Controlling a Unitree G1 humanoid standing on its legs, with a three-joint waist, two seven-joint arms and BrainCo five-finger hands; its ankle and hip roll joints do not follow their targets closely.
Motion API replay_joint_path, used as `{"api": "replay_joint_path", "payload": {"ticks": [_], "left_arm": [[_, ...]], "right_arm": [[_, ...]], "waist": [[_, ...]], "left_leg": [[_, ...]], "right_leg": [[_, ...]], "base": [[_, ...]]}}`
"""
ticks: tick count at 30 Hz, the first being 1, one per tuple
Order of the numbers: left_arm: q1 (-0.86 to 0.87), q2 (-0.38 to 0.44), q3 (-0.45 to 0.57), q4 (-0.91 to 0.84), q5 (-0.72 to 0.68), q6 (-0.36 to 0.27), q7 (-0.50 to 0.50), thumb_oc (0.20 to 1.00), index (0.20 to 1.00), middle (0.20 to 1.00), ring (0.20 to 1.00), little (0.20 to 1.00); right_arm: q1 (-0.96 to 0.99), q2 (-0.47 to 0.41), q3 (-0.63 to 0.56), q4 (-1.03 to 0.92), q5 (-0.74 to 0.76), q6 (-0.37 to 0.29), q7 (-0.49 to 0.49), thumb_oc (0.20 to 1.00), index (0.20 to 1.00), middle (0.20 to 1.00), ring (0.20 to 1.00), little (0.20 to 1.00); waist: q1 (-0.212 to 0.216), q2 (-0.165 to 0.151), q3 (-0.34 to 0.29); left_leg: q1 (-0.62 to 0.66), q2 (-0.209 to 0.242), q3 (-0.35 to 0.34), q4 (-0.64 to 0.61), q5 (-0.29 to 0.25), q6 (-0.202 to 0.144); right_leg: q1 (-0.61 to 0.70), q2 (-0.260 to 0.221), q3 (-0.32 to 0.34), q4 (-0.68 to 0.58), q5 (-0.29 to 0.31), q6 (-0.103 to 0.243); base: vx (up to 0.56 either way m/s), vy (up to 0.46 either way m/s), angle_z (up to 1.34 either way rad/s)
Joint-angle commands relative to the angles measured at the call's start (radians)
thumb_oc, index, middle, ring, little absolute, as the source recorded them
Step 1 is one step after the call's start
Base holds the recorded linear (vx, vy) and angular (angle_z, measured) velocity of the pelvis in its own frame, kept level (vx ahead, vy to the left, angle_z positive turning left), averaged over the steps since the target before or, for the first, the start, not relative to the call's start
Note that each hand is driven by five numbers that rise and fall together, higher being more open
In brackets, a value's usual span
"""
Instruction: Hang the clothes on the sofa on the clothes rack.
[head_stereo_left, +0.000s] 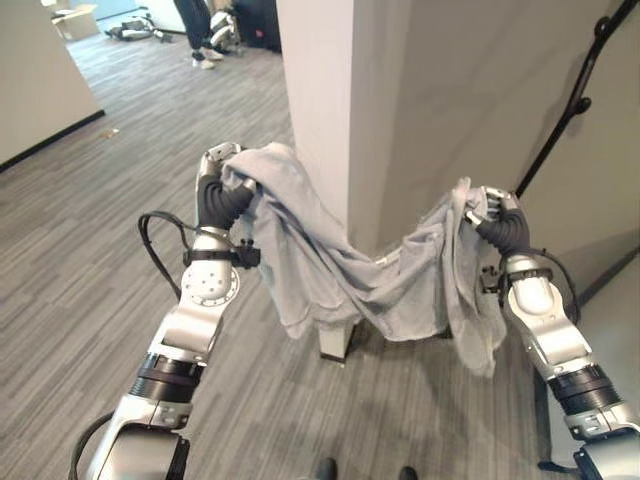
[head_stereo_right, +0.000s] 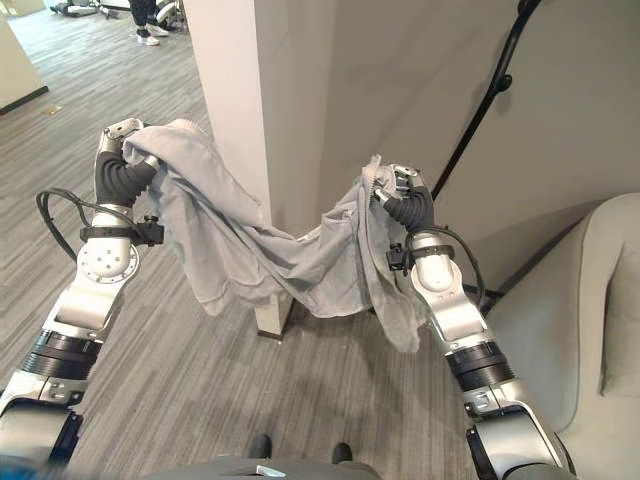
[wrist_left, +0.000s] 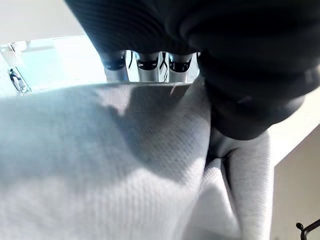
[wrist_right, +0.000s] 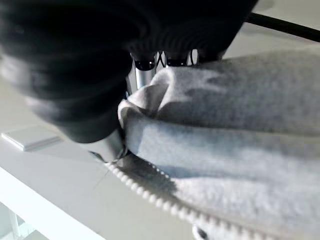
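Both hands, left (head_stereo_left: 222, 170) & right (head_stereo_left: 497, 212), clutch grey garment (head_stereo_left: 330, 260) above grey plank floor (head_stereo_left: 90, 240) by white pillar (head_stereo_left: 330, 100).

Grey plank floor (head_stereo_left: 90, 260); white pillar (head_stereo_left: 325, 100) ahead; grey sofa (head_stereo_right: 590, 330) at right.

light grey zip-up garment (head_stereo_left: 330, 270) | held aloft at both ends | middle sagging, unhung

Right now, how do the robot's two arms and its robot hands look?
Both arms are silver-grey metal with black ring bands and round joints. The left robot hand and right robot hand have silver fingers; dark ribbed covers wrap hand backs and wrists. Black straps sit below each wrist.
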Motion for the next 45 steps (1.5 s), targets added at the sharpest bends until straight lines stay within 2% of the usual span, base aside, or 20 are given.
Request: {"api": "replay_joint_path", "payload": {"ticks": [1,8,10,11,14,15,16,17,18,19,21,23,24,25,26,27,29,32,36,45], "left_arm": [[-0.086,-0.013,-0.006,0.009,-0.004,-0.049,0.007,0.200,0.200,0.200,0.200,0.200],[-0.093,-0.006,-0.015,-0.020,0.005,-0.053,-0.004,0.200,0.200,0.200,0.200,0.200],[-0.114,0.005,-0.019,-0.040,-0.002,-0.055,-0.004,0.200,0.200,0.200,0.200,0.200],[-0.134,0.011,-0.032,-0.040,-0.005,-0.056,0.001,0.200,0.200,0.200,0.200,0.200],[-0.185,0.048,-0.055,-0.033,-0.020,-0.063,0.009,0.200,0.200,0.200,0.200,0.200],[-0.183,0.053,-0.048,-0.042,-0.018,-0.065,0.011,0.200,0.200,0.200,0.200,0.200],[-0.146,0.072,-0.002,-0.072,-0.006,-0.080,0.020,0.200,0.200,0.200,0.200,0.200],[-0.101,0.064,0.029,-0.088,-0.014,-0.086,0.018,0.200,0.200,0.200,0.200,0.200],[-0.102,0.035,0.029,-0.088,-0.047,-0.092,0.020,0.200,0.200,0.200,0.200,0.200],[-0.110,0.023,0.021,-0.085,-0.054,-0.091,0.018,0.200,0.200,0.200,0.200,0.200],[-0.123,0.013,0.011,-0.090,-0.052,-0.085,0.014,0.200,0.200,0.200,0.200,0.200],[-0.119,0.021,0.024,-0.101,-0.057,-0.081,0.012,0.200,0.200,0.200,0.200,0.200],[-0.100,0.011,0.035,-0.106,-0.050,-0.080,0.009,0.200,0.200,0.200,0.200,0.200],[-0.096,0.006,0.034,-0.107,-0.048,-0.080,0.003,0.200,0.200,0.200,0.200,0.200],[-0.094,0.005,0.033,-0.108,-0.048,-0.080,0.003,0.200,0.200,0.200,0.200,0.200],[-0.087,-0.005,0.033,-0.105,-0.044,-0.077,0.001,0.200,0.200,0.200,0.200,0.200],[-0.085,-0.012,0.029,-0.100,-0.041,-0.073,-0.003,0.200,0.200,0.200,0.200,0.200],[-0.065,-0.011,0.027,-0.096,-0.019,-0.064,-0.010,0.200,0.200,0.200,0.200,0.200],[-0.041,-0.008,0.014,-0.097,0.003,-0.060,-0.032,0.200,0.200,0.200,0.200,0.200],[-0.002,0.022,0.043,-0.098,0.014,-0.058,-0.037,0.200,0.200,0.200,0.200,0.200]], "right_arm": [[-0.035,-0.029,-0.032,-0.047,-0.013,-0.051,-0.023,0.200,0.200,0.200,0.200,0.200],[-0.061,-0.012,-0.016,-0.058,-0.018,-0.056,-0.018,0.200,0.200,0.200,0.200,0.200],[-0.088,-0.011,-0.005,-0.075,-0.023,-0.053,-0.010,0.200,0.200,0.200,0.200,0.200],[-0.092,0.004,-0.007,-0.094,-0.017,-0.059,-0.008,0.200,0.200,0.200,0.200,0.200],[-0.119,0.014,-0.030,-0.111,0.001,-0.065,-0.005,0.200,0.200,0.200,0.200,0.200],[-0.129,0.015,-0.032,-0.113,0.003,-0.066,-0.006,0.200,0.200,0.200,0.200,0.200],[-0.145,0.004,-0.028,-0.131,0.001,-0.078,0.002,0.200,0.200,0.200,0.200,0.200],[-0.151,0.008,-0.010,-0.143,0.009,-0.082,0.014,0.200,0.200,0.200,0.200,0.200],[-0.145,-0.014,-0.002,-0.158,0.016,-0.090,0.014,0.200,0.200,0.200,0.200,0.200],[-0.145,-0.029,0.004,-0.158,0.017,-0.088,0.008,0.200,0.200,0.200,0.200,0.200],[-0.142,-0.048,0.003,-0.166,0.013,-0.090,-0.010,0.200,0.200,0.200,0.200,0.200],[-0.141,-0.057,0.012,-0.179,0.015,-0.081,-0.006,0.200,0.200,0.200,0.200,0.200],[-0.132,-0.055,0.012,-0.191,0.020,-0.082,0.014,0.200,0.200,0.200,0.200,0.200],[-0.126,-0.055,0.008,-0.190,0.023,-0.081,0.020,0.200,0.200,0.200,0.200,0.200],[-0.125,-0.055,0.008,-0.190,0.024,-0.082,0.021,0.200,0.200,0.200,0.200,0.200],[-0.118,-0.052,0.004,-0.190,0.029,-0.080,0.027,0.200,0.200,0.200,0.200,0.200],[-0.114,-0.051,0.001,-0.188,0.032,-0.084,0.029,0.200,0.200,0.200,0.200,0.200],[-0.105,-0.035,-0.002,-0.170,0.041,-0.089,0.027,0.200,0.200,0.200,0.200,0.200],[-0.066,-0.030,-0.027,-0.174,0.006,-0.079,0.027,0.200,0.200,0.200,0.200,0.200],[-0.032,-0.002,-0.054,-0.161,-0.042,-0.059,0.020,0.200,0.200,0.200,0.200,0.200]], "waist": [[-0.006,0.010,-0.103],[-0.005,0.015,-0.107],[0.003,0.025,-0.068],[-0.006,0.030,-0.011],[-0.008,0.030,-0.004],[-0.015,0.025,-0.003],[-0.017,0.002,-0.029],[-0.022,0.002,-0.043],[-0.031,0.028,-0.034],[-0.038,0.027,-0.035],[-0.052,0.027,-0.038],[-0.040,0.016,-0.037],[-0.031,0.008,-0.037],[-0.034,0.002,-0.039],[-0.034,0.000,-0.040],[-0.026,0.003,-0.036],[-0.019,0.005,-0.031],[0.004,0.022,-0.007],[-0.001,0.030,-0.042],[0.011,0.003,-0.071]], "left_leg": [[0.031,0.103,0.126,0.011,-0.031,-0.059],[0.060,0.087,0.130,0.011,-0.059,-0.034],[0.059,0.072,0.138,0.026,-0.073,0.001],[0.049,0.073,0.121,0.073,-0.093,0.012],[0.029,0.161,0.063,0.109,-0.144,-0.045],[0.037,0.176,0.055,0.107,-0.146,-0.058],[0.156,0.280,0.078,0.030,-0.162,-0.132],[0.177,0.347,0.101,0.026,-0.128,-0.170],[0.104,0.403,0.105,0.080,0.043,-0.184],[0.070,0.425,0.139,0.115,0.130,-0.167],[0.039,0.451,0.214,0.143,0.200,-0.138],[0.026,0.393,0.195,0.178,0.131,-0.103],[-0.002,0.290,0.131,0.196,-0.004,-0.070],[-0.018,0.254,0.140,0.186,-0.037,-0.063],[-0.018,0.251,0.140,0.190,-0.043,-0.061],[-0.048,0.185,0.137,0.178,-0.064,-0.049],[-0.077,0.141,0.117,0.172,-0.061,-0.043],[-0.148,0.033,0.053,0.124,-0.010,-0.034],[-0.062,0.044,0.075,0.023,0.009,-0.028],[0.040,0.030,0.169,0.011,-0.062,0.030]], "right_leg": [[0.017,0.022,-0.027,0.013,-0.030,0.026],[0.009,0.002,0.002,0.030,-0.017,0.039],[-0.098,-0.008,0.034,0.215,-0.033,0.053],[-0.183,-0.016,0.082,0.391,-0.003,0.093],[-0.228,-0.189,0.095,0.234,0.020,0.069],[-0.239,-0.220,0.091,0.157,0.065,0.083],[-0.253,-0.237,0.025,0.031,0.133,0.142],[-0.263,-0.198,0.021,0.094,0.111,0.142],[-0.256,-0.167,0.007,0.142,0.073,0.139],[-0.240,-0.156,-0.014,0.143,0.050,0.114],[-0.203,-0.122,-0.057,0.118,0.030,0.074],[-0.178,-0.085,-0.050,0.100,0.009,0.048],[-0.147,-0.059,-0.053,0.092,-0.006,0.022],[-0.138,-0.053,-0.058,0.085,-0.007,0.016],[-0.136,-0.056,-0.058,0.083,-0.009,0.018],[-0.123,-0.036,-0.057,0.086,-0.016,0.004],[-0.114,-0.026,-0.060,0.084,-0.019,0.001],[-0.089,0.016,-0.057,0.083,-0.022,-0.006],[-0.052,0.027,-0.040,0.077,-0.042,-0.005],[-0.043,-0.041,0.033,0.092,-0.011,0.052]], "base": [[0.00,0.027,-0.18],[-0.03,0.063,-0.19],[-0.20,0.075,-0.41],[-0.10,-0.185,-0.62],[0.17,-0.471,0.52],[0.70,-1.176,0.79],[0.79,-1.293,0.45],[0.81,-1.415,-0.04],[0.32,-0.723,0.01],[0.12,-0.473,0.36],[0.09,-0.393,1.06],[0.20,-0.468,0.70],[0.24,-0.474,0.08],[0.19,-0.330,0.01],[0.13,-0.188,0.08],[0.10,-0.090,0.31],[0.10,-0.099,0.21],[0.16,-0.060,-0.58],[0.27,0.122,-0.83],[0.11,0.155,-0.38]]}}
